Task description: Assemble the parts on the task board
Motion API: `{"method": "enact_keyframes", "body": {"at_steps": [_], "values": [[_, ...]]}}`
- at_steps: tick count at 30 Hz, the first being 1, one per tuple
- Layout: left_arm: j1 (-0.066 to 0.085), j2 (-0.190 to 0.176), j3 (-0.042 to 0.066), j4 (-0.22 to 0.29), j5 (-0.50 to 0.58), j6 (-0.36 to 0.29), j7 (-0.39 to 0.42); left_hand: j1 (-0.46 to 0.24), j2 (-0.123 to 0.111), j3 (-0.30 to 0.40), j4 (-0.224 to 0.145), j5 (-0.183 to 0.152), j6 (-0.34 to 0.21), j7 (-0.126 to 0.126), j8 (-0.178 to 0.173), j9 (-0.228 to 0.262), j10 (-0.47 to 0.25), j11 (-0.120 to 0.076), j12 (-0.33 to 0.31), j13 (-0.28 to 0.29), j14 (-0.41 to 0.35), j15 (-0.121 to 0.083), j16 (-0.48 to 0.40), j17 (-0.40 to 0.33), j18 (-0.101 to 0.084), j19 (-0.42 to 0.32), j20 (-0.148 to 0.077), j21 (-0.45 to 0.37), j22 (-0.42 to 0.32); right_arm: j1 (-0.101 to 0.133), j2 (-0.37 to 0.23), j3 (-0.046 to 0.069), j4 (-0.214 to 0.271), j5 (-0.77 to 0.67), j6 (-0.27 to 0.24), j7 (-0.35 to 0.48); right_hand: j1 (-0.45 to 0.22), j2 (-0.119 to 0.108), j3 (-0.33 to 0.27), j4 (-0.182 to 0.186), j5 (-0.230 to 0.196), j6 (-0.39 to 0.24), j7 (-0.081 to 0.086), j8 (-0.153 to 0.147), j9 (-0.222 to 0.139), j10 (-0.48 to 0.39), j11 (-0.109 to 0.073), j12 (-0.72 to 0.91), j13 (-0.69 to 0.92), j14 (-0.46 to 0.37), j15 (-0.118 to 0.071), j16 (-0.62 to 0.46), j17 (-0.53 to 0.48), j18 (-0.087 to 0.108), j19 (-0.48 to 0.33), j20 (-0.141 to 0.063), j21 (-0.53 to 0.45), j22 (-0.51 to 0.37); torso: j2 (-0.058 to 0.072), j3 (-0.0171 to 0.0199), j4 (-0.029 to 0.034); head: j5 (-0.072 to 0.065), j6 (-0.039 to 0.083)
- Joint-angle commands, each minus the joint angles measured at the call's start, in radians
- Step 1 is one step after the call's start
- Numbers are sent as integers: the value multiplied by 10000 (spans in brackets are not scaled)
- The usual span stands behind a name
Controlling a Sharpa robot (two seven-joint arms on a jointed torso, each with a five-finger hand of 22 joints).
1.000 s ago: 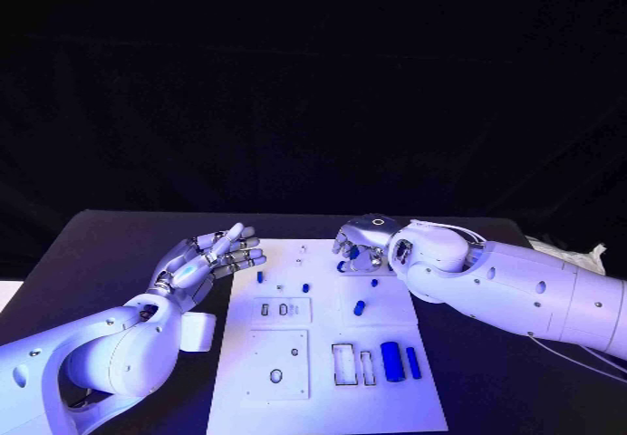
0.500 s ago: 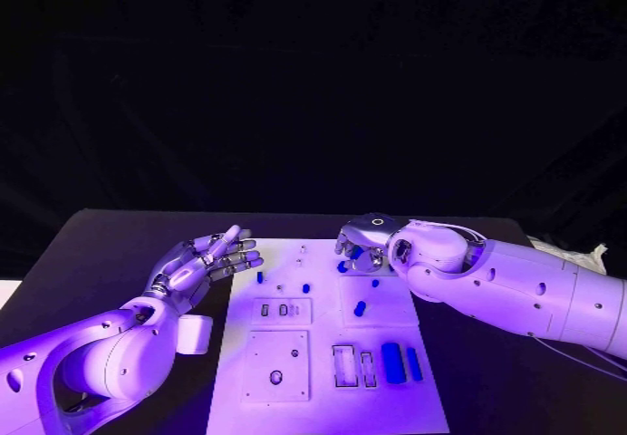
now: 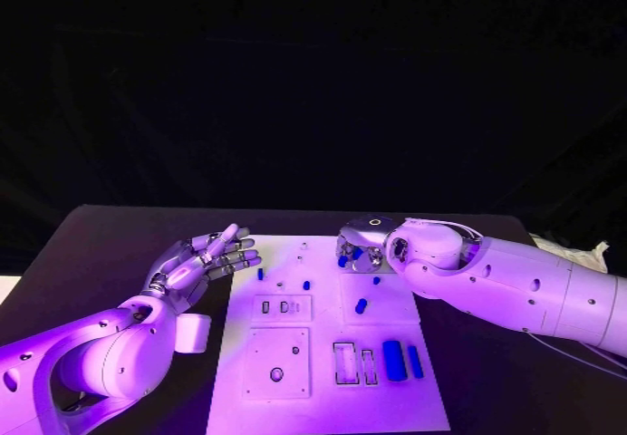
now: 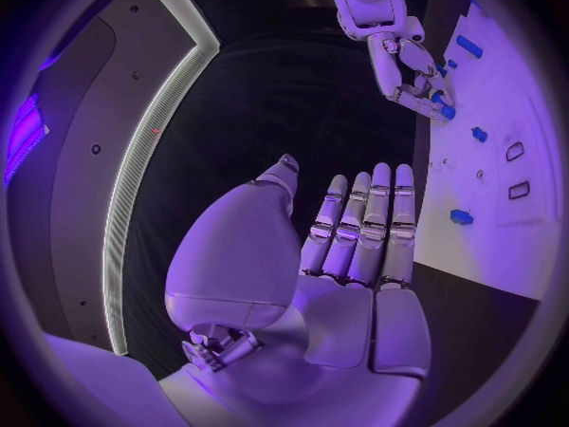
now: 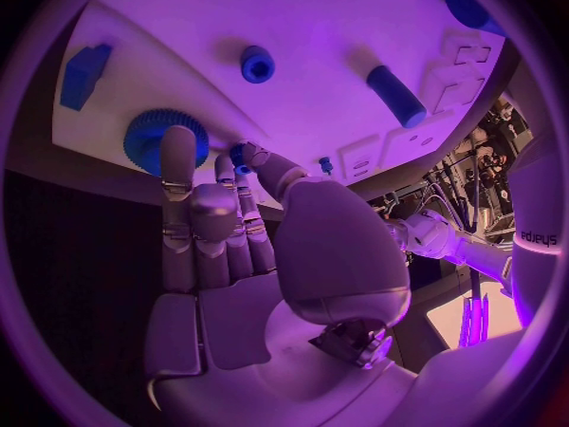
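Your right hand (image 3: 360, 246) pinched a small blue part (image 5: 241, 152) at the board's (image 3: 327, 399) far edge; left hand (image 3: 209, 256) hovered spread, empty. Several parts (image 3: 393, 360) lay loose, so most assembly remained.

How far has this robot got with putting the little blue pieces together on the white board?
It looks early. Several small blue parts, like the long blue cylinder and blue bar, lie loose on the white task board. The right hand is at the board's far end, fingers by a blue toothed gear; whether it grips anything is unclear. The left hand is open beside the board.
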Motion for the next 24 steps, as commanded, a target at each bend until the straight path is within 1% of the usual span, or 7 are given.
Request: {"method": "enact_keyframes", "body": {"at_steps": [1,10,13,15,18,20,24], "values": [[16,5,9,9,17,175,9,4,94,-53,-27,-2,62,256,-32,-12,63,20,-14,-9,71,-2,-59,-8,118,68,-24,-51,-17,-7,20,2,-34,-23,367,118,8,-99,93,18,-75,77,18,-37,3,73,23,-53,-18,108,-78,56,29,121,-88,10,48,12,11,-14,31,-19,-26],[16,18,9,-27,16,178,-15,22,114,-59,-44,-3,69,257,-46,-13,69,21,-27,-8,81,-2,-70,-13,119,76,-24,-60,-26,-8,49,2,-105,59,365,163,6,-98,168,72,-104,94,22,-33,4,68,26,-51,-19,94,-77,113,114,115,-104,18,123,84,37,-21,40,-41,-34],[15,24,9,-40,16,179,-25,22,114,-59,-44,-3,69,257,-46,-13,69,21,-27,-8,81,-2,-70,-13,119,76,-24,-60,-26,-8,53,2,-107,106,265,180,-8,-68,238,147,-115,146,18,-15,13,104,19,-38,-13,94,-87,200,248,100,-89,26,233,212,43,-22,53,-52,-36],[15,28,9,-46,16,183,-36,32,127,-62,-55,-3,72,257,-54,-14,72,21,-34,-8,87,-2,-76,-16,119,82,-24,-64,-32,-8,53,2,-108,143,111,191,-15,-13,315,232,-108,255,1,24,34,207,-9,-12,1,127,-114,376,521,63,-2,32,446,491,40,-24,62,-61,-37],[15,33,9,-55,16,187,-52,32,127,-62,-55,-3,72,257,-54,-14,72,21,-34,-8,87,-2,-76,-16,119,82,-24,-64,-32,-8,48,2,-85,260,-343,209,-18,76,412,373,-154,493,-48,112,86,448,-73,39,30,206,-182,729,1053,-25,235,32,916,1124,37,-28,74,-51,-30],[15,36,9,-68,16,189,-65,44,140,-66,-66,-3,76,258,-63,-14,75,21,-43,-8,95,-3,-82,-18,119,88,-24,-69,-38,-8,34,10,-20,326,-889,231,26,226,510,490,-254,667,-77,173,136,650,-121,66,50,243,-220,947,1366,-73,369,8,1207,1493,46,-26,82,-45,-22],[15,38,9,-85,16,184,-91,65,155,-72,-87,-3,81,259,-76,-15,78,22,-56,-9,105,-3,-91,-22,120,97,-25,-76,-46,-9,27,58,126,376,-1710,239,15,283,571,634,-283,815,-112,221,196,850,-168,69,66,257,-249,1132,1623,-118,467,-19,1474,1824,53,-35,94,-56,0]]}}
